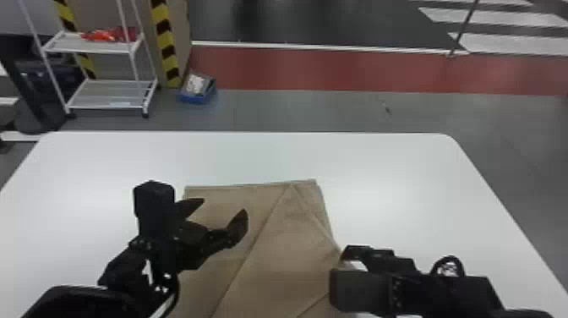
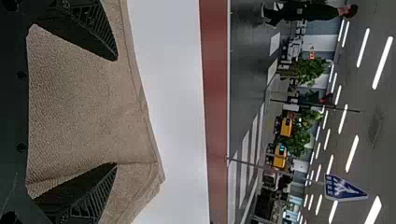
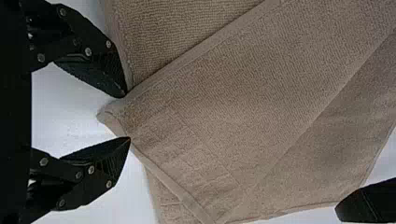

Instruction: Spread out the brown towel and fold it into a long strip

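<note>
One brown towel [image 1: 287, 241] lay partly folded on one white table [image 1: 380, 177], its visible length running away from the robot, a folded layer's tip pointing toward the far edge. Of two grippers, the left [image 1: 224, 206] spread wide over it; the right [image 1: 355, 253], about half open, flanked a side corner.

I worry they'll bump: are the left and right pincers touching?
Apart: the head view shows brown towel between the left pincer and the right pincer.
</note>
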